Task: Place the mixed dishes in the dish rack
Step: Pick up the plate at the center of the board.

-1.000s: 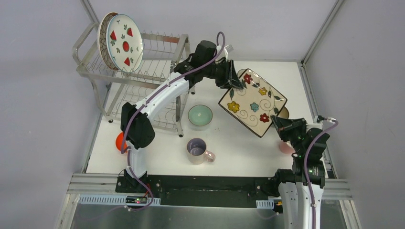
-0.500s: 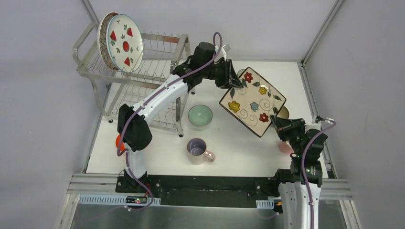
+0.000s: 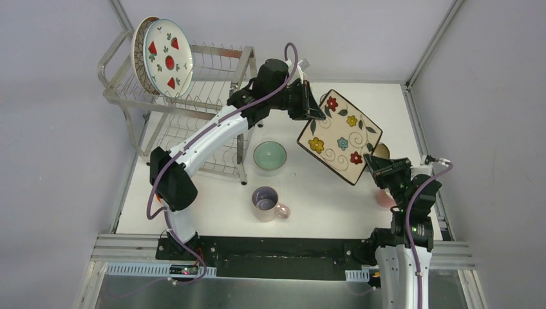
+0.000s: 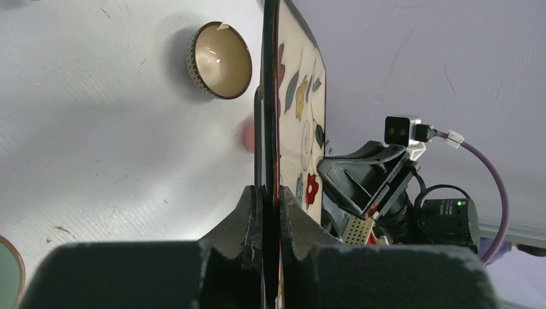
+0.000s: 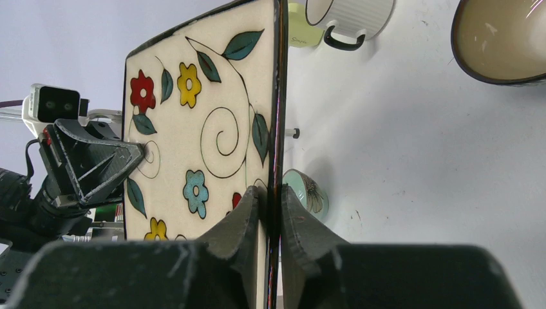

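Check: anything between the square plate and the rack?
No loose object but the mint bowl between plate and rack; only the left arm holding it spans the gap. Two round plates fill the upper tier's left end. The mint bowl sits low on the table by the rack's leg.

Overhead camera looks down; both close wrist cameras apparently face the flowered plate (image 3: 340, 136) edge-on.

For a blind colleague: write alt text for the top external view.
A flowered square plate hangs tilted above the white table: the left end effector clamps its far edge, the right end effector straddles its near edge. Two round plates stand in the dish rack, far left; a mint bowl and lilac mug sit mid-table.
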`<control>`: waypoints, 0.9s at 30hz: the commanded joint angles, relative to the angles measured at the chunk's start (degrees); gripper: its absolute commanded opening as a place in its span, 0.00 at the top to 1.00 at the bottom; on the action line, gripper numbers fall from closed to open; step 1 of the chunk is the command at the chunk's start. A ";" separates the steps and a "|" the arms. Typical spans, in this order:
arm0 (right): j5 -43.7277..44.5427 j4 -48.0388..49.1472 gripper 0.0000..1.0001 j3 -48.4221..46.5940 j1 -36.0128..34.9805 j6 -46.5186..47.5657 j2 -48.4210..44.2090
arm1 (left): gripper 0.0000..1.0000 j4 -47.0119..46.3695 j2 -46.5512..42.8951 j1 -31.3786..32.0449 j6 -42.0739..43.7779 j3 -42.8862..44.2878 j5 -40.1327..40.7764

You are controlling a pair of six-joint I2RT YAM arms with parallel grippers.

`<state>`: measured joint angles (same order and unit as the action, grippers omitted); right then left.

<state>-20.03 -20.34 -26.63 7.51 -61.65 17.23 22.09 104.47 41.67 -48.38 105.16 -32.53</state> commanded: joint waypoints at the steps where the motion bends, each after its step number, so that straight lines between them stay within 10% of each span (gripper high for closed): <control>1: -6.86 4.77 0.84 -0.47 -1.17 1.77 -0.32 | 1.00 -8.51 -8.49 5.50 -4.53 1.39 -5.27; 27: -11.25 2.97 0.24 -9.90 -1.18 1.39 1.09 | 1.00 -9.74 -12.92 5.53 1.05 2.50 3.26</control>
<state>-29.91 -17.06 -29.02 6.72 -61.47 17.72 24.47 99.24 46.89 -45.10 103.44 -27.88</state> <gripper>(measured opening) 0.689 0.060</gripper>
